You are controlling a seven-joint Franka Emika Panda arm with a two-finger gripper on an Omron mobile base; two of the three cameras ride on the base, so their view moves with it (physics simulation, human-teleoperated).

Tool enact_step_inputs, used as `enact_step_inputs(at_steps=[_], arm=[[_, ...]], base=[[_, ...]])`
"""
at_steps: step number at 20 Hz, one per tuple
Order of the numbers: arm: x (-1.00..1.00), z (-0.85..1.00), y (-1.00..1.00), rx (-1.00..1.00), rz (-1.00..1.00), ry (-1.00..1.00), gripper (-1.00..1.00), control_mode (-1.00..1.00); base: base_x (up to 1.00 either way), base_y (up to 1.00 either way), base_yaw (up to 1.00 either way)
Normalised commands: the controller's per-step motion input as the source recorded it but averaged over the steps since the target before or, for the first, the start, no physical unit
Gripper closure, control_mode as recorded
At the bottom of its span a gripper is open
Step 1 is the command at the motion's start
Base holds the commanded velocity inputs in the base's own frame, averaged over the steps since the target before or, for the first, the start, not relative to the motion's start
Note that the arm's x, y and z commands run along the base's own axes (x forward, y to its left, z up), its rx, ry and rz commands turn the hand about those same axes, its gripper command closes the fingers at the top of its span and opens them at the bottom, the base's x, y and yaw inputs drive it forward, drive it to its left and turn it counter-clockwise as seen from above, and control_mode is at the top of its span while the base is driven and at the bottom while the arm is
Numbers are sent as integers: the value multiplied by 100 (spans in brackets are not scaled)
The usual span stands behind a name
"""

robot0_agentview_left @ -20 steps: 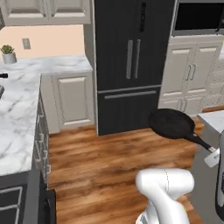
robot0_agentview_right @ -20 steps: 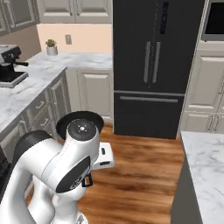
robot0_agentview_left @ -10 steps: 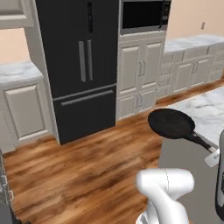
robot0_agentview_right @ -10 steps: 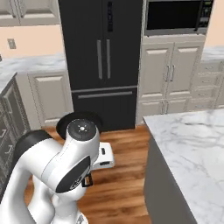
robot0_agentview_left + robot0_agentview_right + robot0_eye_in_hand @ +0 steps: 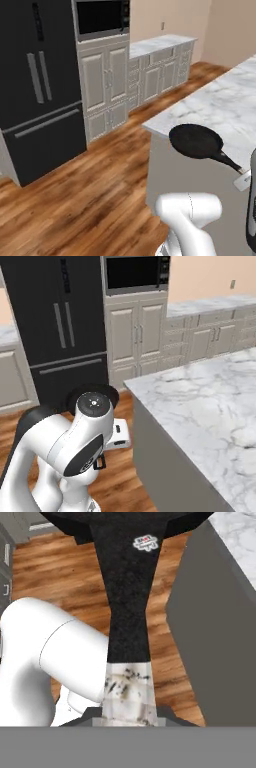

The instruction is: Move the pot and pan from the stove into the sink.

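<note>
The black pan [image 5: 196, 141] hangs in the air over the corner of the marble island, its long handle [image 5: 226, 161] running back to my gripper [image 5: 242, 179] at the right edge. In the hand view the handle [image 5: 127, 597] runs straight up from my gripper [image 5: 128, 716], which is shut on its pale end, and the pan's round body [image 5: 125, 522] spreads across the top. From the right base view a dark rim of the pan [image 5: 109, 394] peeks out behind my arm. The pot, the stove and the sink are out of view.
A white marble island [image 5: 220, 102] [image 5: 200, 406] stands to the right, its grey side wall close to the arm. Across the wood floor [image 5: 75, 190] stand a black fridge [image 5: 35, 85] [image 5: 60, 316], a built-in microwave [image 5: 137, 273] and pale cabinets [image 5: 160, 75].
The whole scene has swung left as the base turns: the fridge slid leftward and the marble island came in on the right. The pan stays in my grip.
</note>
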Motion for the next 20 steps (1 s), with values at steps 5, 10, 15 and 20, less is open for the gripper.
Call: enact_step_inputs(at_steps=[5,10,15,20], arm=[[0,0,0,0,0,0,100,100],[0,0,0,0,0,0,100,100],[0,0,0,0,0,0,100,100],[0,0,0,0,0,0,100,100]], base=[[0,0,-50],[0,0,-50],[0,0,-50],[0,0,-50]])
